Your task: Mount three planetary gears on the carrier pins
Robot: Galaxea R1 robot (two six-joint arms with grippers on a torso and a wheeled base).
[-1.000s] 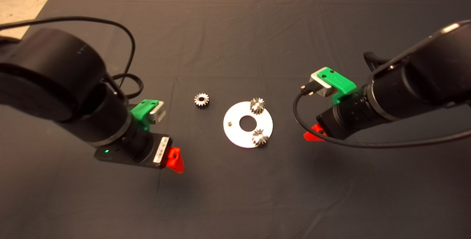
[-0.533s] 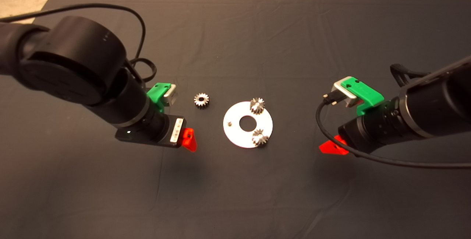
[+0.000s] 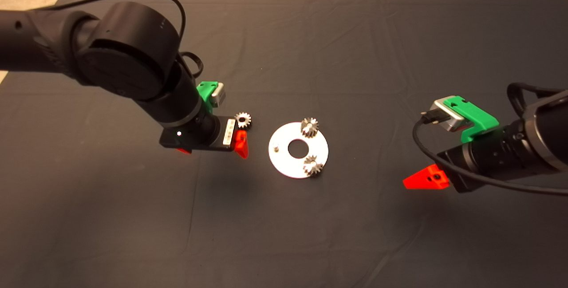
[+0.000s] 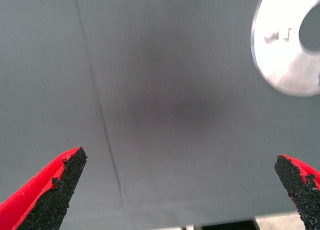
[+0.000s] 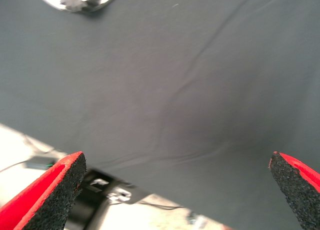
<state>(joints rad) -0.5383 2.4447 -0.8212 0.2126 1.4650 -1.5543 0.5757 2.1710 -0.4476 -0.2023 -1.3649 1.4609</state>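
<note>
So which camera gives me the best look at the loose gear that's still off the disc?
The head view: the loose gear lies on the mat, just left of the disc, with the left gripper right beside it. The left wrist view shows only mat and part of the disc, not the gear. The right wrist view misses it too.

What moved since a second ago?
The left gripper swung toward the loose silver toothed metal gear on the mat; the right gripper backed away from the flat silver-white disc. Nothing was grabbed. All three gears and the disc stayed put.
</note>
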